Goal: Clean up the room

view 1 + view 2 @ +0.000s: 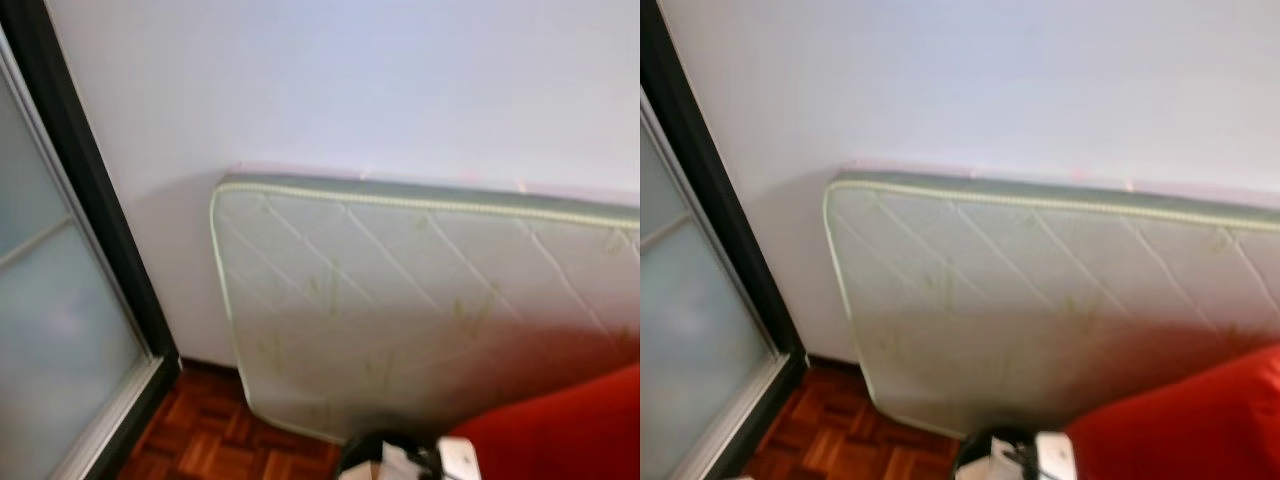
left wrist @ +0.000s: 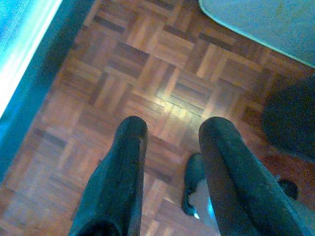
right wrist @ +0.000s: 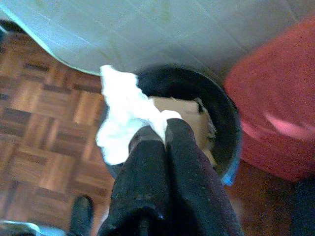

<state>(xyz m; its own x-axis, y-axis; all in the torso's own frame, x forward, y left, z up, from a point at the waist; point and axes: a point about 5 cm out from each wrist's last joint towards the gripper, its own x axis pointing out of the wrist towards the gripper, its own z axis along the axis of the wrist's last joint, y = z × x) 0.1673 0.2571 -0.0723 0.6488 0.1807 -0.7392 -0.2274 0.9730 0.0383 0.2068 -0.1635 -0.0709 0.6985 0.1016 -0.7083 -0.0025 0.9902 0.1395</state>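
Leaning against the white wall (image 1: 400,80) is a quilted mattress (image 1: 400,300) stood on its long side, its lower corner resting on the parquet floor (image 1: 220,440). On the robot's left there's a dark-framed sliding door (image 1: 60,300) with frosted glass, and something red (image 1: 570,430) pokes in at the lower right, just beside the mattress.

Right wrist view is where the action is: the right gripper (image 3: 165,129) has its two black fingers clenched together on a crumpled white tissue (image 3: 123,113), holding it over the near rim of a black bin (image 3: 224,110). The bin sits on the floor right up against the mattress, with the red thing on its other side. Some brown cardboard (image 3: 184,110) is already lying inside it. The bin's top also peeks in at the bottom edge of the head views.

The left gripper (image 2: 170,130) hangs over bare parquet, fingers spread apart with nothing between them, near the door track.
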